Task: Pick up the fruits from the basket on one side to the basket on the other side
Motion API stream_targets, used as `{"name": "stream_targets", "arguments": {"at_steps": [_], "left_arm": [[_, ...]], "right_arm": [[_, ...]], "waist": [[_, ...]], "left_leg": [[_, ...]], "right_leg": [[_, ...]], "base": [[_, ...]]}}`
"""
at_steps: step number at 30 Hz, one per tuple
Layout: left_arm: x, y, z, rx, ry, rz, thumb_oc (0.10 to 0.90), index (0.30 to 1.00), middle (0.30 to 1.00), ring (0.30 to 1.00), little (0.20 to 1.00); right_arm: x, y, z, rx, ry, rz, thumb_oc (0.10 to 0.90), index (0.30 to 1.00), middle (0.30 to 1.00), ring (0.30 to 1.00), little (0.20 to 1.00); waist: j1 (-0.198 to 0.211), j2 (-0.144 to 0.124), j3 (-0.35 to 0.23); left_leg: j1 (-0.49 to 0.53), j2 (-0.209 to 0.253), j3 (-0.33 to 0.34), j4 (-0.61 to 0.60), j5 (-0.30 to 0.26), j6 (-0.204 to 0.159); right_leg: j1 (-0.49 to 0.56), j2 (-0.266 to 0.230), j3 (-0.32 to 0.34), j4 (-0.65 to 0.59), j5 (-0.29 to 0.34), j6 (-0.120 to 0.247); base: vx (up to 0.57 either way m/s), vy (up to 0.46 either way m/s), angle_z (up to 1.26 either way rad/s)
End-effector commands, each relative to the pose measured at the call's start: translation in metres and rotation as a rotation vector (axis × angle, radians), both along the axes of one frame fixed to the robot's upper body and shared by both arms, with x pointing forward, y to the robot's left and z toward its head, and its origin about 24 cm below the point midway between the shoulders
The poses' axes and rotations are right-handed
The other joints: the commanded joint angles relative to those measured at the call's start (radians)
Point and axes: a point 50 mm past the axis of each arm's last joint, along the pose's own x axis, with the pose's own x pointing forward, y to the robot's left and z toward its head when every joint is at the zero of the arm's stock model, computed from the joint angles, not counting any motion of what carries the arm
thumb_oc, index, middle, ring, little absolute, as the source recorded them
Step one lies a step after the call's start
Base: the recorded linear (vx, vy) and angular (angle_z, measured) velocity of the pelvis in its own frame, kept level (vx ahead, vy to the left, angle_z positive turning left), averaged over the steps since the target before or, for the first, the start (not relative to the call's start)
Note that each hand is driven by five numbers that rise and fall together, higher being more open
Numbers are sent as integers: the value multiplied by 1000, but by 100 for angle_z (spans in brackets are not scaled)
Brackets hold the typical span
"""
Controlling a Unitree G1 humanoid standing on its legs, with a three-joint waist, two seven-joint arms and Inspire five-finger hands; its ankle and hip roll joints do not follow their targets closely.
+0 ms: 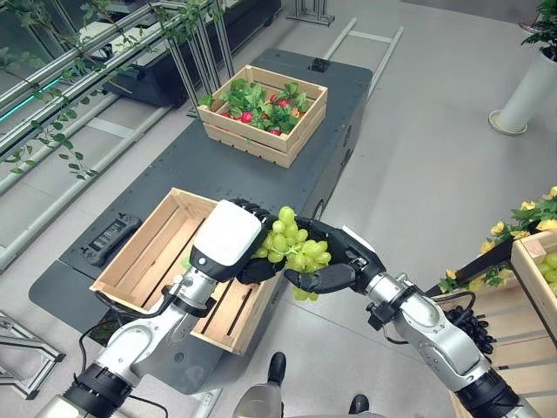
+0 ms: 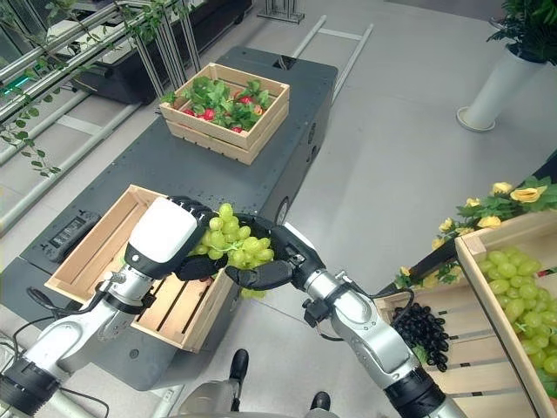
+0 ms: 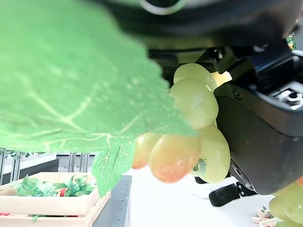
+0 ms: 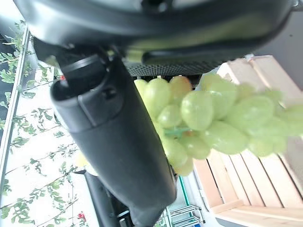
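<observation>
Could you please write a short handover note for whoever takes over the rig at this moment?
Left hand and right hand: the left closed around, the right still closing on, one bunch of green grapes, held in the air above the near right edge of the empty wooden crate on the dark platform.
Destination: the wooden crate on the robot's right holds more green grapes; black grapes lie on the shelf below.
A far crate with leaves and red fruit stands further along the platform.
Done: bunch lifted and brought to the right hand.
Left: pass it to the right hand, lower it into the crate on the right, release.
</observation>
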Motion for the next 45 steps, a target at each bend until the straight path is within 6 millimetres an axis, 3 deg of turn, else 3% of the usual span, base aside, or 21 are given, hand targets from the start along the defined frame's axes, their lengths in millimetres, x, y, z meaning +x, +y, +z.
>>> {"name": "stream_targets", "arguments": {"at_steps": [1, 14, 24, 26, 27, 28, 45], "left_arm": [[9, -20, 45, -133, -234, -111, 400, 300, 300, 300, 300], [5, -23, 60, -179, -307, -125, 400, 300, 300, 300, 300], [6, -33, 62, -168, -251, -159, 400, 300, 300, 300, 300], [7, -31, 61, -178, -243, -141, 596, 594, 594, 594, 594], [8, -30, 61, -178, -241, -135, 751, 827, 827, 827, 827], [8, -28, 60, -185, -242, -125, 800, 900, 900, 900, 900], [15, 10, 63, -422, -393, 125, 800, 900, 900, 900, 900]], "right_arm": [[-3, 7, 37, 113, -159, 37, 400, 300, 300, 300, 300], [-2, 1, 32, 63, -160, -15, 400, 300, 300, 300, 300], [-2, 0, 33, 93, -160, -59, 400, 300, 300, 300, 300], [-2, -1, 33, 101, -167, -82, 400, 300, 300, 300, 300], [-1, -2, 33, 103, -169, -89, 400, 300, 300, 300, 300], [-1, -4, 33, 105, -170, -104, 400, 300, 300, 300, 300], [4, -35, 34, 139, -212, -345, 400, 300, 300, 300, 300]], "waist": [[-25, -31, -137], [-30, -35, -144], [-42, -34, -148], [-45, -33, -148], [-45, -33, -148], [-46, -34, -149], [-94, -42, -159]], "left_leg": [[91, -82, 42, 1, -153, 12], [100, -80, 49, 1, -159, 13], [107, -78, 59, 1, -165, 15], [108, -77, 63, 1, -166, 15], [108, -77, 64, 1, -166, 15], [108, -76, 66, 1, -167, 14], [118, -55, 94, 1, -179, 14]], "right_leg": [[-69, 37, 41, 5, 63, -19], [-66, 34, 51, 3, 66, -17], [-66, 35, 65, 4, 65, -16], [-66, 35, 70, 3, 65, -16], [-66, 34, 70, 3, 65, -15], [-67, 34, 71, 3, 65, -15], [-75, 50, 120, 2, 72, -23]], "base": [[8, 0, 3], [3, 1, 1], [1, 0, 0], [0, 0, 0], [0, 0, 0], [0, 0, 0], [-17, -3, -6]]}}
